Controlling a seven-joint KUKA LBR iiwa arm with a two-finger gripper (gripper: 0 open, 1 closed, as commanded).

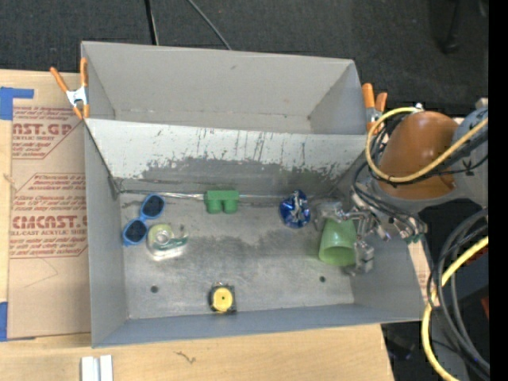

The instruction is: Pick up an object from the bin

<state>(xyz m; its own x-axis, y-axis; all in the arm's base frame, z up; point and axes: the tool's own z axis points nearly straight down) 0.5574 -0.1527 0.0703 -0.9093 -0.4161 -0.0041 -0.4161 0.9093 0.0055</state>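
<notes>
Nearest the camera, a strip of pale wooden tabletop [262,355] is showing along the front of the grey metal bin [103,236]. Just inside the bin's front wall, a small yellow round disc [221,298] is lying flat on the floor by itself, well apart from everything else. Farther in, at the right side of the bin, a light green cup [333,243] is lying tilted on the floor, and the claw [359,248] is hanging right at its right flank, touching or almost touching it; the metal parts are crowding together there, so whether the claw is open or closed on the cup cannot be told. Across the bin at the left, a clear roll with a greenish core [165,240] is resting on the floor, and a pair of blue round lenses [143,219] is lying just beside it, toward the left wall. Farther back, a crumpled blue-and-white object [294,210] is sitting near the cup's upper left, apart from it. At the foot of the scratched back slope, a green block [221,202] is lying near the middle.
</notes>
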